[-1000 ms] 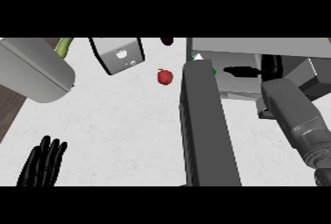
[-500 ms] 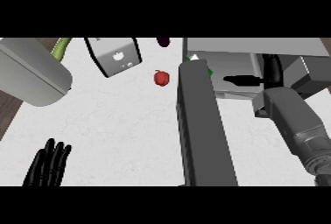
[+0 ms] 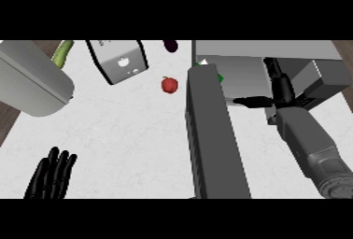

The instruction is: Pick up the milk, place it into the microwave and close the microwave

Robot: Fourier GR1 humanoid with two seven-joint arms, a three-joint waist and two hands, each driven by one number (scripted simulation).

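microwave (image 3: 276, 51) door (image 3: 214, 140) open; right hand (image 3: 265, 100) inside cavity, fingers straight, thumb out (milk partly visible). left hand (image 3: 52, 175) rests on worktop (image 3: 124, 135), fingers straight, together.

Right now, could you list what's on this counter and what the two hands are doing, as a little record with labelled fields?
Microwave door: swung open, edge toward the viewer
Milk carton: only its white and green top shows past the door, inside the microwave
Right hand: in the microwave opening, fingers extended, holding nothing
Left hand: resting open at lower left, fingers up
Red pepper: on the white counter, left of the door
Toaster: behind the pepper
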